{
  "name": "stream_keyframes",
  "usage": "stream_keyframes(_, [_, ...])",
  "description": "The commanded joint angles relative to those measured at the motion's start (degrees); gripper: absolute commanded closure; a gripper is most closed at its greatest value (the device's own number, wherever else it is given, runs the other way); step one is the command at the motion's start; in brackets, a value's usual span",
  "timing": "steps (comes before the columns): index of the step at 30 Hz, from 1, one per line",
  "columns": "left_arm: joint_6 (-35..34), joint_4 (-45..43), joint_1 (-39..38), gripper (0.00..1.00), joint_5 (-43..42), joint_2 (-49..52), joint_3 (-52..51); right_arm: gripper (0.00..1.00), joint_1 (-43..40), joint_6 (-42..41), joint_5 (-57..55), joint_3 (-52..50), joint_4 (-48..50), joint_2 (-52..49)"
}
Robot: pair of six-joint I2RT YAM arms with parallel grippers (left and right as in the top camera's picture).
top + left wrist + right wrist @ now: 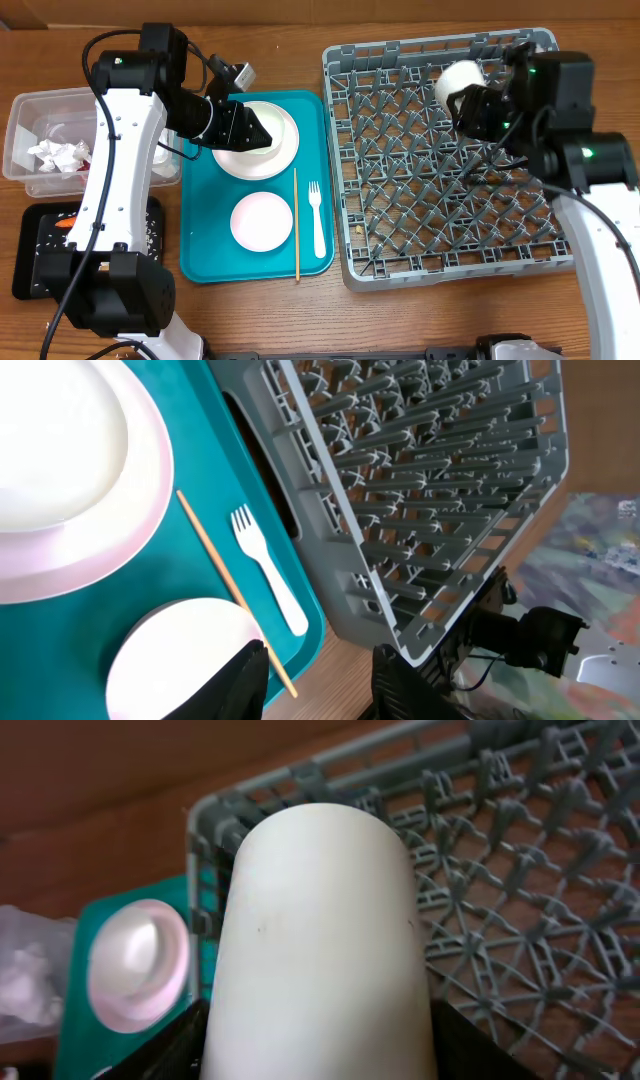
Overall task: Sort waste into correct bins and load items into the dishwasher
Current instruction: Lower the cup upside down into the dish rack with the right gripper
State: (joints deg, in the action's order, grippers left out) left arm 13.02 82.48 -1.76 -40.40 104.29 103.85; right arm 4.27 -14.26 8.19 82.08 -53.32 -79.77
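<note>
White cup (458, 82) lies sideways, held in the right gripper (470, 102), over the far side of the rack (450, 220) (pegs straight below). Over the plate (290, 132), the left gripper (264, 130) hangs half-open and empty.

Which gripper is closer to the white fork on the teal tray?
Left. The left gripper hangs over the plate on the fork's tray; the right gripper holds the cup over the dish rack.
</note>
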Motion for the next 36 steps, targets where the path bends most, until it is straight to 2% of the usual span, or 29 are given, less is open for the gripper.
stream_keyframes(1, [-1.11, 0.02, 0.24, 0.63, 0.57, 0.07, 0.13, 0.81, 0.39, 1.09, -3.21, 0.98, -1.40, -3.74])
stream_keyframes(6, [-1.16, 0.04, 0.24, 0.63, 0.57, 0.07, 0.13, 0.82, 3.39, 4.00, -3.76, 2.84, -6.58, -9.49])
stream_keyframes(14, [-1.49, 0.90, 0.20, 0.64, 0.57, 0.07, 0.13, 0.82, 9.14, 4.09, -11.15, 3.93, -12.46, -13.84])
stream_keyframes(36, [-1.49, 1.77, 0.17, 0.64, 2.05, 0.07, 0.13, 0.85, 9.62, 4.09, -11.50, 3.76, -15.10, -20.22])
